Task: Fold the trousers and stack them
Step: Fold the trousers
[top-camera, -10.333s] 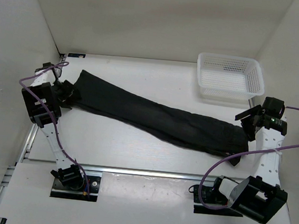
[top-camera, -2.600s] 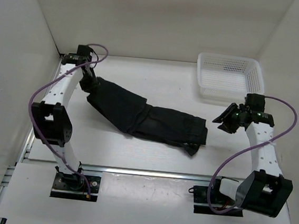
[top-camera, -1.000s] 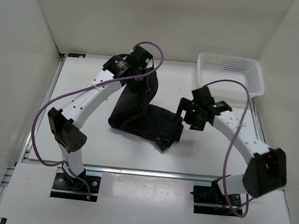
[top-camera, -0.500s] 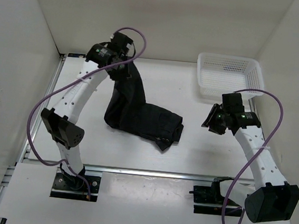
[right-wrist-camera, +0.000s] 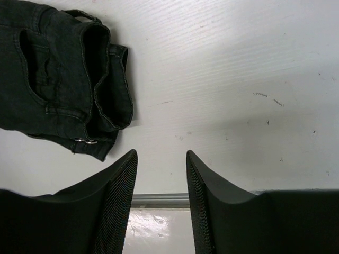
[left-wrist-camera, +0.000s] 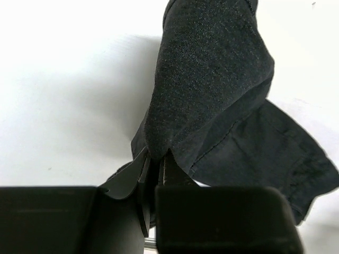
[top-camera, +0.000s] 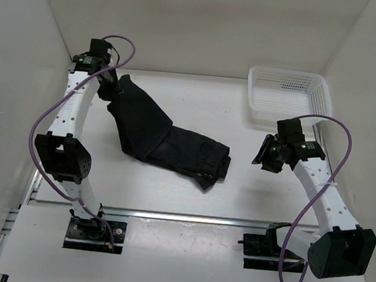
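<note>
The white bench (top-camera: pixel 212 97) fills the middle of the overhead frame, smooth and matte, with faint scuffs showing in the right wrist view. On it, left of centre, lie the trousers (top-camera: pixel 167 146), a soft black matte heap. It runs from the upper left down to the middle, where the cloth is doubled over into a thicker, roughly rectangular wad. In the right wrist view this wad sits at the upper left (right-wrist-camera: pixel 58 69), showing stitched seams, a pocket opening and small metal rivets.

The basket (top-camera: pixel 291 72), white plastic mesh with a rectangular rim, stands at the upper right of the overhead frame, well apart from the trousers.

The left claw (top-camera: pixel 108 88) is at the upper left end of the cloth. In its own camera its fingers are pressed together on a rounded, fuzzy fold of the trousers (left-wrist-camera: pixel 212 95).

The right claw (top-camera: pixel 264 156) hangs right of the wad, its ribbed fingers spread over bare bench with nothing between them.
</note>
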You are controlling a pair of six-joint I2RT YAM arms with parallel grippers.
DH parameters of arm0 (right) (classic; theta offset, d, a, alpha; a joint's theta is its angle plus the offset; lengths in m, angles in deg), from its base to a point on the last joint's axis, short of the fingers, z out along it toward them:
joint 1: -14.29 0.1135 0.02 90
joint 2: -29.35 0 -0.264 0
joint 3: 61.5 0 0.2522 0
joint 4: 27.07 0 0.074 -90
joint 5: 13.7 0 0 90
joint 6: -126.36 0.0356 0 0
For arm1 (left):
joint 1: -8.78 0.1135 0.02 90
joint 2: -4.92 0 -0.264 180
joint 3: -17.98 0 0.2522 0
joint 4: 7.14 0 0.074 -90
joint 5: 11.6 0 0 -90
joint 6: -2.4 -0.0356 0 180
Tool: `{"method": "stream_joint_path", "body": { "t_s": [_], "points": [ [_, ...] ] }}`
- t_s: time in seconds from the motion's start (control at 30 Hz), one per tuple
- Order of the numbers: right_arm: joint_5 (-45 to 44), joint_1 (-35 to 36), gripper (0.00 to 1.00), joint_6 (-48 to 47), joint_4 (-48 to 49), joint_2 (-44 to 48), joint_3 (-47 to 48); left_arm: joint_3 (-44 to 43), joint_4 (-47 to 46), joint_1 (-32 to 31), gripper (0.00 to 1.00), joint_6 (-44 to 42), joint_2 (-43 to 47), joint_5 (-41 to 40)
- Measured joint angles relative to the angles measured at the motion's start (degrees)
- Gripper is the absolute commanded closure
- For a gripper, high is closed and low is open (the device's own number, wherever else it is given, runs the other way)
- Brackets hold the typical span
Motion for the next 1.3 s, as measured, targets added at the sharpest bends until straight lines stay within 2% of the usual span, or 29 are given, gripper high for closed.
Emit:
{"method": "stream_joint_path", "body": {
  "t_s": [0.27, 0.47, 0.67, 0.9, 1.07, 1.13, 1.17, 1.2, 1.23, 1.3],
  "points": [
    [0.09, 0.0, 0.53, -0.02, -0.15, 0.0, -0.74, -0.57, -1.05, 10.03, 0.9, -3.1, -2.1, 12.2],
    [0.26, 0.0, 0.53, 0.0, -0.13, 0.07, -0.85, -0.57, -1.73, 15.45, 0.9, -4.37, -6.01, 18.08],
    [0.31, 0.0, 0.53, 0.02, -0.09, 0.11, -1.66, -4.35, -0.92, 17.22, 0.9, -5.31, -12.0, 17.68],
    [0.55, 0.0, 0.53, 0.02, -0.07, 0.39, -1.66, -14.32, -0.11, 18.12, 0.9, -5.55, -22.99, 16.85],
    [1.57, 0.13, 0.53, -0.22, -0.11, 0.94, -1.66, -15.08, -0.76, 19.87, 0.9, -4.72, -27.34, 15.65],
    [2.05, 0.7, 0.43, -0.24, 0.09, 1.16, -1.7, -14.05, -1.49, 20.41, 0.9, -4.42, -27.52, 15.26],
    [2.8, 1.38, 0.17, -0.35, 0.59, 1.29, -1.88, -13.57, -1.75, 20.7, 0.9, -4.31, -27.47, 15.19],
    [3.91, 2.16, 0.05, -0.24, 1.36, 1.27, -2.16, -13.14, -2.05, 20.92, 0.9, -4.22, -27.41, 15.15],
    [5.44, 3.08, 0.0, -0.68, 2.84, 1.07, -2.73, -12.7, -2.38, 21.0, 0.9, -4.17, -27.36, 15.06],
    [9.51, 4.85, 0.0, -0.96, 5.33, -0.96, -3.63, -11.93, -3.06, 21.07, 0.9, -4.07, -27.34, 14.99]
  ]
}}
